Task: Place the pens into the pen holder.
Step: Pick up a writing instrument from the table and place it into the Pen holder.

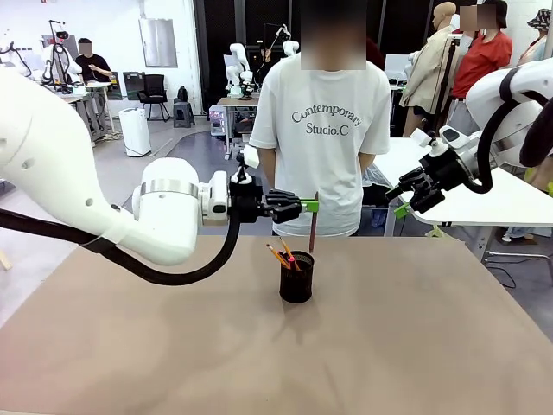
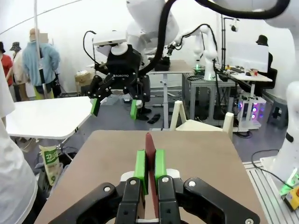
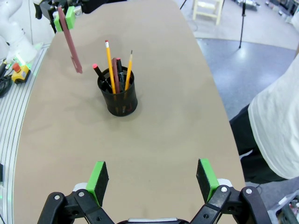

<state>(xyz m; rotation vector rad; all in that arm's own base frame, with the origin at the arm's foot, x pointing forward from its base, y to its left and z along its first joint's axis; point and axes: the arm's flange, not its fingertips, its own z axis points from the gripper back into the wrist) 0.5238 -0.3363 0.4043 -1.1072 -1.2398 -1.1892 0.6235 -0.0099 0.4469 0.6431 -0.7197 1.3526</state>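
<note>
Lower end of reddish-brown pen (image 1: 313,226) hard to judge against the person's (image 1: 321,138) shirt; held upright, clamped between green pads of left gripper (image 1: 309,206), tip just above and slightly in front of the black mesh pen holder (image 1: 296,277). Below that claw, in the holder: yellow pencils (image 3: 110,65) and a dark pen with red end (image 3: 98,71), leaning. Right gripper (image 3: 154,179) spread wide, empty, well off to the side. Bare tan table (image 1: 415,346); lab room beyond, white tables.
</note>
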